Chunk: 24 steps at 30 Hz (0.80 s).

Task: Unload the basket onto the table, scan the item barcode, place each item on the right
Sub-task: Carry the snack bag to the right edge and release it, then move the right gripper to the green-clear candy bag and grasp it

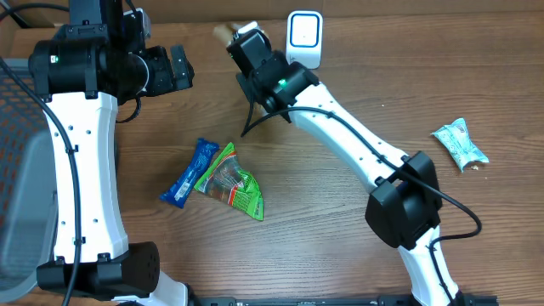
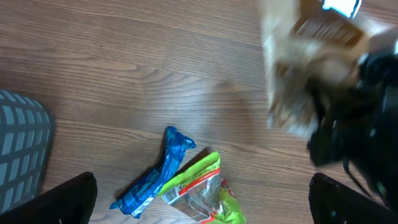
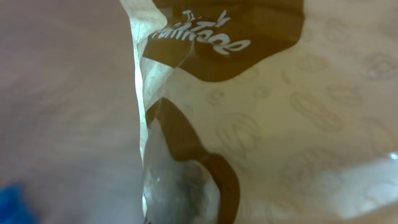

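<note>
Right hand (image 1: 239,38) holds a tan packet (image 1: 223,32) beside the white scanner (image 1: 303,38).

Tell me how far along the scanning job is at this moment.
Done: the right gripper is shut on a tan packet, lifted off the table. In hand: it holds the packet beside the white scanner; whether the barcode was read cannot be told. To do: the blue packet, green packet and pale packet lie on the table; the left gripper is open, holding nothing.
</note>
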Motion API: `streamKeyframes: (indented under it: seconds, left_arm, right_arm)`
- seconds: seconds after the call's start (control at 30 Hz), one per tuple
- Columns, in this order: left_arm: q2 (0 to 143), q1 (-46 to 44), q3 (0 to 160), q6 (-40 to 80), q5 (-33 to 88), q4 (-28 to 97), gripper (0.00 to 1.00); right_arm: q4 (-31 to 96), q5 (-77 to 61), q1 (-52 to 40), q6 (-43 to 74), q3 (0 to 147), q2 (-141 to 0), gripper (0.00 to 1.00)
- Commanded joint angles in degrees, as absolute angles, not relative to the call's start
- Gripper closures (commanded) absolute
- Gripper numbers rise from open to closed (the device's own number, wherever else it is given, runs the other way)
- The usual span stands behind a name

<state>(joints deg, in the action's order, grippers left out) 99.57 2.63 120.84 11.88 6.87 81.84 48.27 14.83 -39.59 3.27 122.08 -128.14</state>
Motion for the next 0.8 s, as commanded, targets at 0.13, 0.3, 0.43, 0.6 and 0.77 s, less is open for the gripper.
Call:
streamKeyframes:
  seconds: [0.13, 0.3, 0.43, 0.6, 0.77]
  left_arm:
    - [99.66, 2.61, 121.64, 12.23, 7.09, 81.87, 0.00]
    - [99.66, 2.61, 121.64, 12.25, 7.09, 81.87, 0.01]
    - [99.66, 2.61, 121.64, 12.23, 7.09, 81.87, 0.00]
    - [99.66, 2.61, 121.64, 12.23, 7.09, 81.87, 0.00]
    - [99.66, 2.61, 121.64, 12.23, 7.09, 81.87, 0.00]
  right_arm:
    - [60.71, -17.80, -30.13, 6.42, 122.43, -123.22, 0.96]
    - [73.82, -26.26, -14.68, 5.58, 122.43, -123.22, 0.96]
    - [83.29, -25.52, -1.61, 5.54, 121.49, -123.22, 0.96]
    - [83.40, -20.58, 12.80, 4.36, 115.26, -123.24, 0.96]
    - [77.67, -17.85, 21.98, 4.78, 106.69, -123.28, 0.96]
